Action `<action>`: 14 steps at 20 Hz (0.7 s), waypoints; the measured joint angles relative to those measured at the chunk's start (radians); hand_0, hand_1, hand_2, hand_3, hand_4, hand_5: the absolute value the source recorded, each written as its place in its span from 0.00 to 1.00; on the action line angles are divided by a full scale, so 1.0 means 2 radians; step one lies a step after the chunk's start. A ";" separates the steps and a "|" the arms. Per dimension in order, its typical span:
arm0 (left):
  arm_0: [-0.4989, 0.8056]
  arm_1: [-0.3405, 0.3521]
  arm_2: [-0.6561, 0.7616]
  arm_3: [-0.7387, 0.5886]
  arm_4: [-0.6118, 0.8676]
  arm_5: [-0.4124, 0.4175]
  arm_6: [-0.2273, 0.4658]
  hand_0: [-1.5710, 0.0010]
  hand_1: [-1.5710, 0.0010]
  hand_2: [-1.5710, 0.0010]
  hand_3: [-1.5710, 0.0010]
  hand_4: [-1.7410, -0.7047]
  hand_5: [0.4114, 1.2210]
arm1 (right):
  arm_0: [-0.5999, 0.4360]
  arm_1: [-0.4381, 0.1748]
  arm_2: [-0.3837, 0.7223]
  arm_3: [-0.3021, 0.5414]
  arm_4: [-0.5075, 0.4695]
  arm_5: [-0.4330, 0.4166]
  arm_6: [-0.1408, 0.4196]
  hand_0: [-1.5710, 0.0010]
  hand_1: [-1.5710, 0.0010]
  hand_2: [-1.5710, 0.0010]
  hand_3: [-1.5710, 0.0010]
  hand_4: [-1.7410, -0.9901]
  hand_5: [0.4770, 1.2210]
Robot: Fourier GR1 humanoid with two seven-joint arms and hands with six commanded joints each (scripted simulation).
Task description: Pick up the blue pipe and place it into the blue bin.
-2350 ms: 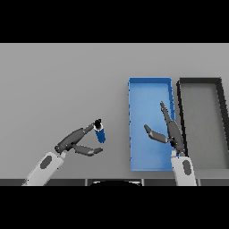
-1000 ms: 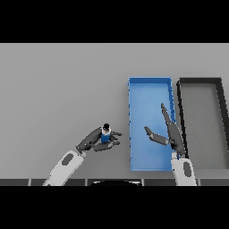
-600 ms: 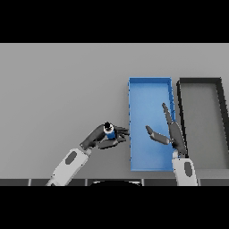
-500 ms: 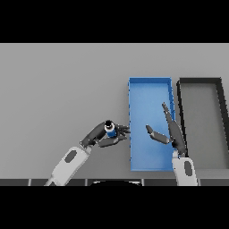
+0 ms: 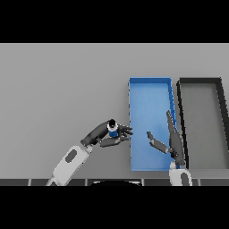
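Seen from the head view, the blue pipe (image 5: 113, 130) is pinched between the thumb and curled fingers of the left hand (image 5: 105, 135), just beside the left wall of the blue bin (image 5: 132, 117). Over that bin, the right hand (image 5: 171, 145) is held with fingers straight and thumb spread; a black bin (image 5: 180, 111) is set alongside

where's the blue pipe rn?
Head view: blue pipe is gripped in the left hand, just left of the blue bin, not yet inside.
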 measured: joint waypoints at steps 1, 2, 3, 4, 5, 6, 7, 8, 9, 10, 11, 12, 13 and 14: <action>-0.004 0.000 0.004 -0.005 0.003 -0.003 0.000 0.00 0.00 0.00 0.00 0.26 1.00 | 0.030 0.011 0.008 -0.024 0.016 -0.015 0.004 1.00 1.00 1.00 1.00 0.78 0.14; -0.002 -0.002 0.003 -0.005 0.004 -0.008 0.004 0.00 0.00 0.00 0.00 0.26 1.00 | 0.043 0.022 0.016 -0.039 0.030 -0.027 0.020 1.00 1.00 1.00 1.00 0.74 0.14; 0.004 -0.005 -0.001 -0.006 -0.004 -0.006 0.005 0.00 0.00 0.00 0.00 0.26 1.00 | 0.048 0.025 0.015 -0.047 0.036 -0.034 0.030 1.00 1.00 1.00 1.00 0.73 0.13; 0.005 -0.005 0.003 -0.005 -0.007 -0.006 0.001 0.00 0.00 0.00 0.00 0.26 1.00 | 0.057 0.028 0.020 -0.060 0.042 -0.036 0.029 1.00 0.99 1.00 1.00 0.73 0.13; 0.006 -0.007 0.004 -0.002 -0.013 -0.006 -0.002 0.00 0.00 0.00 0.00 0.26 1.00 | 0.050 0.032 0.018 -0.060 0.037 -0.036 0.040 1.00 0.99 0.99 1.00 0.75 0.12; 0.005 -0.007 0.005 -0.005 -0.014 -0.009 0.001 0.00 0.00 0.00 0.00 0.26 1.00 | 0.053 0.032 0.017 -0.069 0.024 -0.031 0.023 1.00 0.99 0.98 1.00 0.77 0.13; 0.005 -0.012 0.003 -0.001 -0.020 -0.010 0.001 0.00 0.00 0.00 0.00 0.26 1.00 | 0.047 0.033 0.014 -0.082 0.000 -0.021 0.006 1.00 0.99 0.98 1.00 0.76 0.14; 0.007 -0.009 0.009 -0.004 -0.017 -0.013 0.000 0.00 0.00 0.00 0.00 0.26 1.00 | 0.050 0.027 0.012 -0.096 -0.024 -0.006 -0.012 1.00 0.99 0.98 1.00 0.75 0.15; 0.004 -0.011 0.013 0.002 -0.017 -0.017 0.004 0.00 0.00 0.00 0.00 0.26 1.00 | 0.042 0.016 0.011 -0.113 -0.036 0.009 -0.016 1.00 0.99 0.99 1.00 0.76 0.16; 0.007 -0.012 0.012 0.001 -0.019 -0.020 0.002 0.00 0.00 0.00 0.00 0.26 1.00 | 0.030 0.005 0.007 -0.132 -0.054 0.022 -0.004 1.00 0.99 0.99 1.00 0.77 0.15; 0.018 -0.007 0.010 -0.011 -0.020 -0.025 -0.003 0.00 0.00 0.00 0.00 0.26 1.00 | 0.027 -0.011 0.008 -0.144 -0.061 0.041 0.024 1.00 1.00 0.99 1.00 0.77 0.15; 0.015 -0.012 0.009 -0.010 -0.026 -0.023 0.005 0.00 0.00 0.00 0.00 0.26 1.00 | 0.014 -0.023 0.011 -0.146 -0.066 0.058 0.060 1.00 1.00 0.99 1.00 0.76 0.14; 0.017 -0.012 0.010 -0.009 -0.027 -0.026 0.003 0.00 0.00 0.00 0.00 0.26 1.00 | 0.010 -0.030 0.019 -0.148 -0.073 0.078 0.090 1.00 1.00 0.99 1.00 0.75 0.12; 0.016 -0.014 0.013 -0.010 -0.029 -0.024 0.007 0.00 0.00 0.00 0.00 0.26 1.00 | -0.006 -0.036 0.027 -0.152 -0.076 0.093 0.119 1.00 1.00 1.00 1.00 0.74 0.10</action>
